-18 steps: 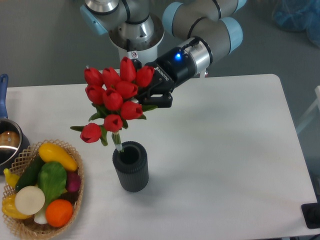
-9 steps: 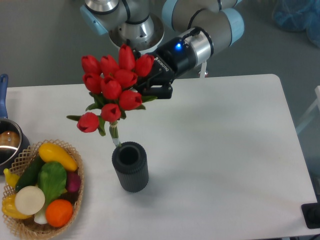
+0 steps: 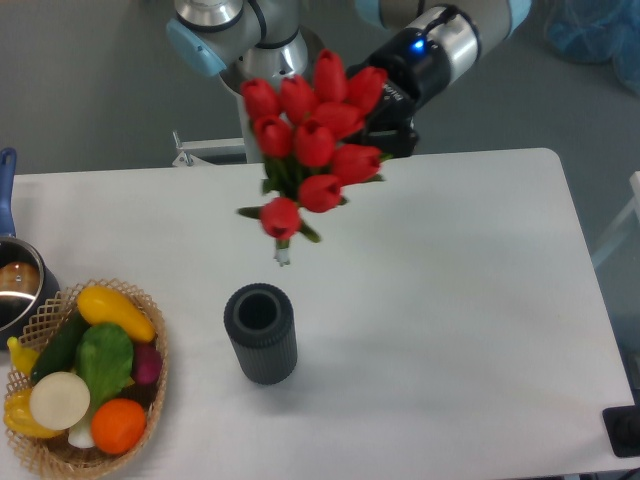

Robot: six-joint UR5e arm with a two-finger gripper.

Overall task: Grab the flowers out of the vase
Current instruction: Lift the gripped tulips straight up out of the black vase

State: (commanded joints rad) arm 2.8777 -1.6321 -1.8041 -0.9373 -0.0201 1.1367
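Nearest the camera you have the woven wicker basket (image 3: 150,400) of vegetables and fruit at the lower left, sitting on the white table (image 3: 450,300), with a metal pot (image 3: 18,290) just behind it at the left edge. To the right of the basket stands the small dark grey ribbed cylindrical vase (image 3: 261,333), upright, its round mouth open and nothing showing inside it. Above and behind the vase hangs the bunch of red tulip buds with green leaves and stems (image 3: 310,150); the cut stem ends sit well apart from the vase mouth, so the flowers are clear of it and in the air. The image of the bunch is slightly blurred. Furthest back, the black two-finger gripper (image 3: 385,135) meets the bunch from its right side, and the fingers are mostly hidden behind the buds; since the flowers hang free with no other support, you can judge that they are pinched between the fingers. Step in hand, by that reading: the lift-out is done and the bunch is carried above the table. Any next move calls for keeping the pinch firm and the stems away from the vase rim. White lettering runs along the gripper body, too small and blurred to read; a blue light shows on the wrist.
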